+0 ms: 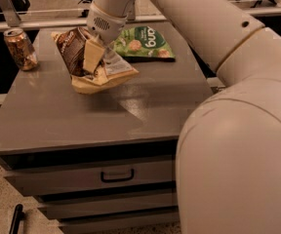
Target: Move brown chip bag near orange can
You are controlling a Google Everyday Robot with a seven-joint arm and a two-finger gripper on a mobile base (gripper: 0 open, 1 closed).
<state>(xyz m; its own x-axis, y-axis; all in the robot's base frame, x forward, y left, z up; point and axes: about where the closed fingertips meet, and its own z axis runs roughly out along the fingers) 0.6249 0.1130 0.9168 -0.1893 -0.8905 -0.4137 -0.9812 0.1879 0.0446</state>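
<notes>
While gripper pinches brown chip bag over cabinet, bag's long axis slants up-left; top end toward orange can

One close high view down on the table, gripper at 11 o'clock, tight on the brown bag.

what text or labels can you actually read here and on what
No text reads with certainty.
On the small orange-copper drink can: print too small.
On the dark-brown and cream crinkled chip bag, gripped by the hand right of that can: pale lettering, blurred.
On the green snack bag: large white letters, upside down, unclear.
</notes>
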